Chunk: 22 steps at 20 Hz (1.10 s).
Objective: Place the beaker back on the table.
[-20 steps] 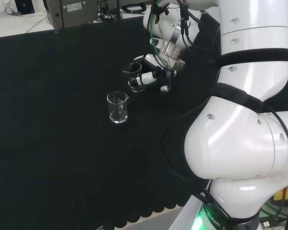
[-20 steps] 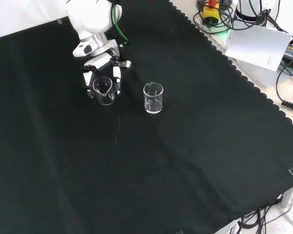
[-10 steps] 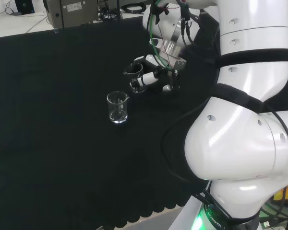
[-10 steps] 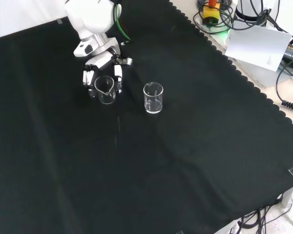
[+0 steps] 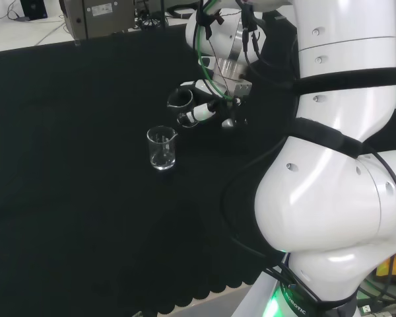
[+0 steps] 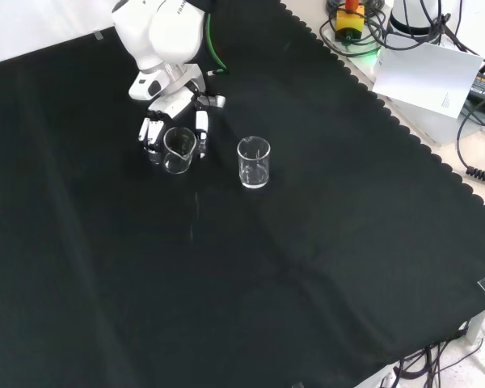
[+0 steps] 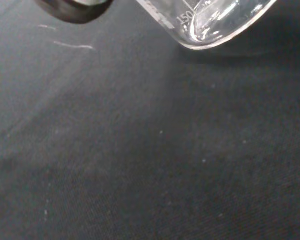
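Standing free on the black-clothed counter (image 6: 323, 267), nearest in the front view: a second clear beaker (image 6: 254, 162), upright. Just beyond and to its left, gripped by the hand (image 6: 163, 121), fingers curled round its wall: the task's beaker (image 6: 179, 150), tilted, low over or on the cloth, contact unclear. Probably light, rigid, smooth and breakable; best held around the mid-wall, clear of rim and spout.

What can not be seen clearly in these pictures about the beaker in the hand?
- Whether the held beaker touches the cloth: front view, its clear base is hard to read against the dark cloth; the wrist view cuts it off at the edge.
- Its contents: head view, the glass is too small against the dark cloth.
- The beaker's far side: head view, fingers cover it.
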Each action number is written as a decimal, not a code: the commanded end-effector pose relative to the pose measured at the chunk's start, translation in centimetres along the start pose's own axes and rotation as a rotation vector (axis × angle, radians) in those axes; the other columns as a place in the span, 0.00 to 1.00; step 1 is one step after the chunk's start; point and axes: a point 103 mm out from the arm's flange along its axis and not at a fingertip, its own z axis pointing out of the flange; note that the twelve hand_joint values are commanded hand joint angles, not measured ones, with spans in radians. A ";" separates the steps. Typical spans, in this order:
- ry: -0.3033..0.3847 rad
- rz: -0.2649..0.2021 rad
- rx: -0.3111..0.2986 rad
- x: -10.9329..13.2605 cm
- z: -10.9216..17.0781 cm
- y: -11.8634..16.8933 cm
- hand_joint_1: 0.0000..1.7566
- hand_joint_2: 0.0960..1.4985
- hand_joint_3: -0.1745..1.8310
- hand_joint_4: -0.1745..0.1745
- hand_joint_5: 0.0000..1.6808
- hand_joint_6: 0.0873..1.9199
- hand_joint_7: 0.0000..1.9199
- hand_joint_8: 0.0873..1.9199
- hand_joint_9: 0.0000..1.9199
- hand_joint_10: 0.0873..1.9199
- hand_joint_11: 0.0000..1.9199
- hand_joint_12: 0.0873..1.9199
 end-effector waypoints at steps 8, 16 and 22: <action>0.034 0.059 -0.039 -0.7 -2.1 -0.1 0.53 0.64 0.00 0.32 0.25 0.23 0.21 0.33 0.35 0.24 0.22 0.66; 0.081 0.083 -0.051 -1.3 -1.8 -0.3 0.53 0.64 0.00 0.32 0.26 0.23 0.21 0.33 0.34 0.25 0.22 0.66; 0.101 0.088 -0.036 -1.7 -1.6 -0.8 0.52 0.63 0.00 0.32 0.26 0.22 0.18 0.33 0.31 0.26 0.21 0.67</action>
